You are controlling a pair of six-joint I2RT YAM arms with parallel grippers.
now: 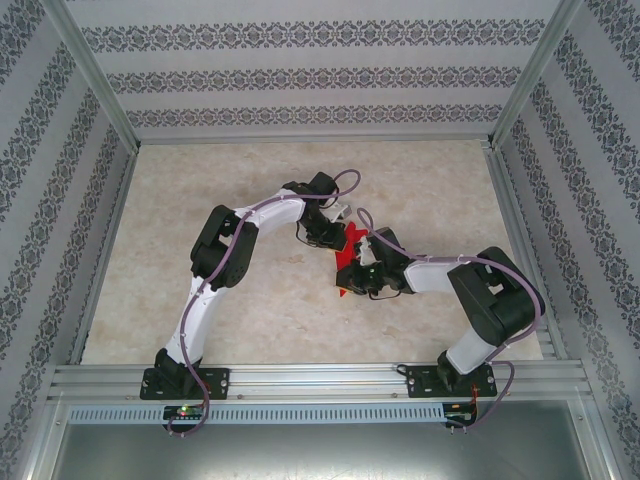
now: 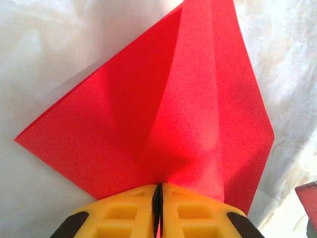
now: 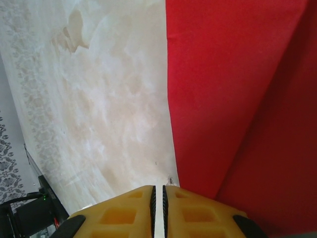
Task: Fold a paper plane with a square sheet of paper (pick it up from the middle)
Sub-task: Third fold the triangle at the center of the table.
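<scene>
We are looking at a table (image 1: 420, 190) with a pale, marbled beige top, and faint brownish clouds are running across it. Aluminium rails (image 1: 320, 378) are framing it, and patterned walls (image 1: 320, 75) are rising on three sides. A red sheet of paper (image 1: 350, 258), creased into angled flaps, is showing just right of the middle. A soft shadow is falling on the tabletop beside its edge, and we are not able to tell whether any part is touching the surface.
</scene>
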